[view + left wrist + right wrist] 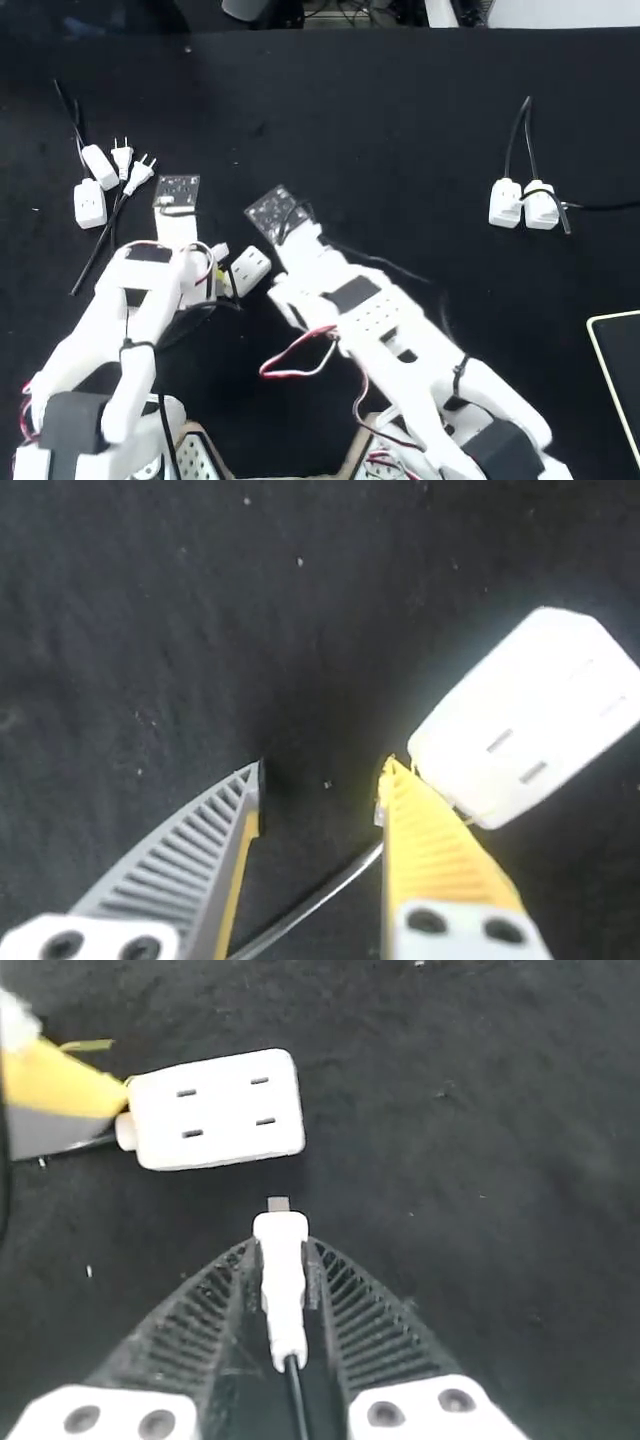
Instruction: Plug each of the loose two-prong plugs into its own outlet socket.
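Observation:
A white outlet socket (250, 268) lies between the two arms, its slots facing up (215, 1110). My right gripper (281, 1251) is shut on a white two-prong plug (282, 1290), whose prongs point at the socket from a short gap away. My left gripper (320, 780) is open, its yellow finger (425, 840) touching the socket's edge (525, 720), with a thin cable (310, 905) running between the fingers. Two loose plugs (131, 163) lie at the far left beside two white sockets (92, 185).
At the far right two white sockets sit together with black cables. A flat light-edged panel (615, 370) lies at the right edge. Black cords (100, 245) trail beside the left arm. Black cloth covers the table.

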